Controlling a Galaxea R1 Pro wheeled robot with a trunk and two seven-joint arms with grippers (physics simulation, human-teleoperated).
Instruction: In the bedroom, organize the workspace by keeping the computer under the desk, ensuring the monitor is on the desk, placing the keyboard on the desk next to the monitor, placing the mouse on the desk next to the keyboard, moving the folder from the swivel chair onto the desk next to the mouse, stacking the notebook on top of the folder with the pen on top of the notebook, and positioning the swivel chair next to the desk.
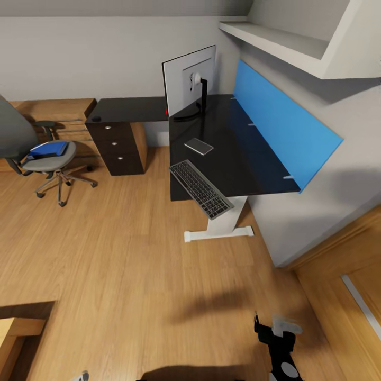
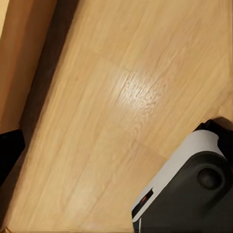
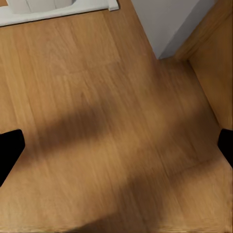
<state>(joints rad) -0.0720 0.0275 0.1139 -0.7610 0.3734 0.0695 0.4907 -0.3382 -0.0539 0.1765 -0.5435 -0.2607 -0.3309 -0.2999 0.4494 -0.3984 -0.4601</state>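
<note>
The monitor [image 1: 189,79] stands on the black desk [image 1: 248,169], its back toward me. A grey keyboard [image 1: 201,189] lies at the desk's front edge and hangs partly over it. A thin grey flat item [image 1: 199,146], perhaps the notebook, lies between them. A small dark lump [image 1: 96,118], possibly the mouse, sits on the desk's far left wing. The blue folder [image 1: 48,149] rests on the swivel chair [image 1: 53,169] at left, away from the desk. My right gripper [image 1: 278,328] [image 3: 116,150] hangs open over bare floor. One finger [image 2: 9,150] of the left gripper shows at the frame edge.
A dark drawer unit [image 1: 119,145] stands under the desk's left wing. A blue panel [image 1: 280,121] lines the wall behind the desk, with a shelf [image 1: 280,39] above. The desk's white foot [image 1: 217,230] rests on the wood floor [image 1: 121,264]. My base [image 2: 194,189] shows below the left arm.
</note>
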